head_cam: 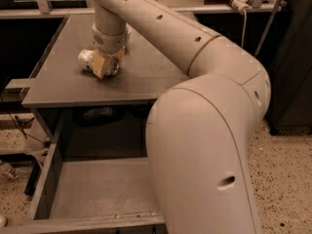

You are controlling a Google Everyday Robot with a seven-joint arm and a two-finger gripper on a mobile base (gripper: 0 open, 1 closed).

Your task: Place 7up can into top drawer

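1. The drawer (97,194) is pulled open, below the jaws and well out on the camera side of them. It is bare inside, with low side walls and a front panel.
2. The arm (204,145) bulks over the drawer's right half. If it swings low on the way down, I judge an elbow could knock the front panel or block the drop.
3. The table (161,77) edge runs between the jaws and the drawer. A can carried too low would catch on that edge and be pulled loose.
4. The gripper (103,67) is down on the tabletop, at the can (86,58). The can lies on its side at the jaws, its silvery end poking out to their left.
5. Whether the jaws are clamped on the can or only set about it, I cannot tell.
6. The risk here is a round, smooth can held off-centre. It could roll or slip out on lifting and run off the table's left side.
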